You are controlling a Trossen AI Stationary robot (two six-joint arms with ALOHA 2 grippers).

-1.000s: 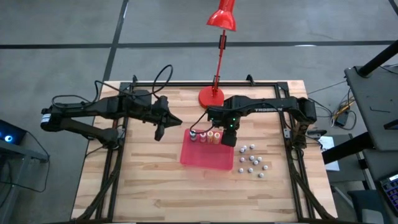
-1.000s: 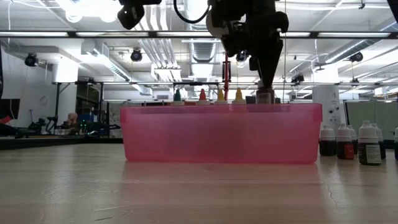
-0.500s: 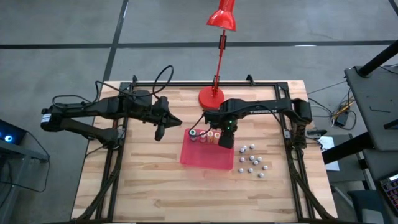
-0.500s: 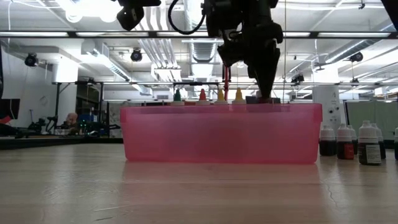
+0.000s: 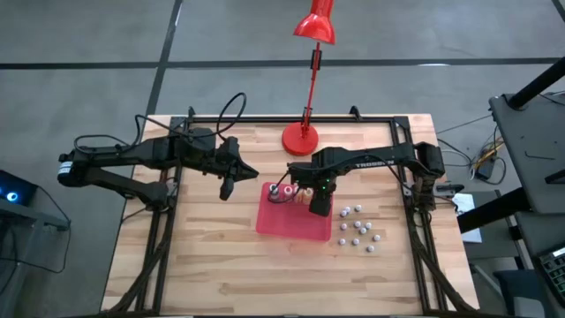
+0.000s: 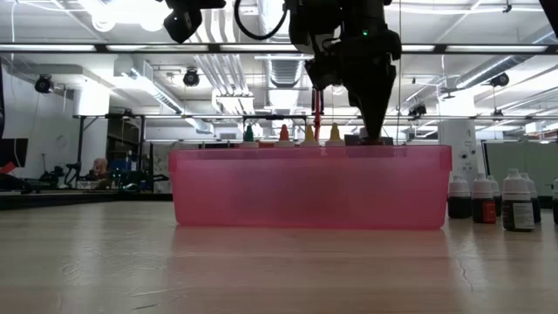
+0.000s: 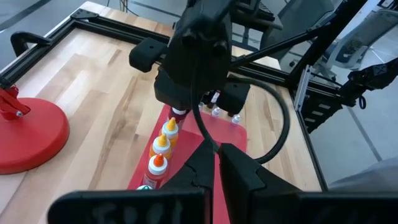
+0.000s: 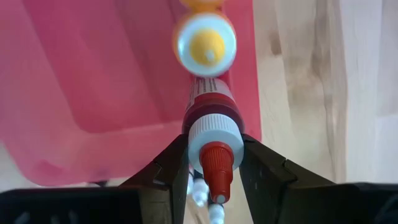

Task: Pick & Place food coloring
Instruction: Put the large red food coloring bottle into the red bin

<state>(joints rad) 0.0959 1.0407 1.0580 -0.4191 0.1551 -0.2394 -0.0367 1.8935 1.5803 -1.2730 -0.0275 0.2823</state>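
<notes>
1. Where the right gripper (image 8: 211, 165) hangs over the red tray (image 5: 284, 223), at the tray's far right corner, I see its jaws clamped on a food coloring bottle (image 8: 210, 124) with a red cap and dark red contents — the right wrist view shows both fingers pressed against the bottle's sides.
2. From that wrist view, the held bottle points down into the tray, just beside a yellow-capped bottle (image 8: 205, 43) standing there.
3. From the left wrist view I count a row of bottles along the tray's far edge: the yellow-capped bottle, an orange-capped bottle (image 7: 163, 145) and a red-capped bottle (image 7: 156, 165), touching or nearly so.
4. At table height, coloured tips show above the tray's rim — a green tip (image 6: 248, 133), then red, yellow and orange ones.
5. My left gripper (image 5: 226, 186) waits above the bare desk (image 5: 212, 256) to the left of the tray, well apart from it, its jaws closed on nothing.
6. To the right of the tray, a cluster of small pale-capped bottles (image 5: 357, 228) stands on the desk; the low view shows them as dark bottles with white caps.
7. At the far edge of the desk stands a red lamp (image 5: 303, 137) on a round base, just behind the tray.
</notes>
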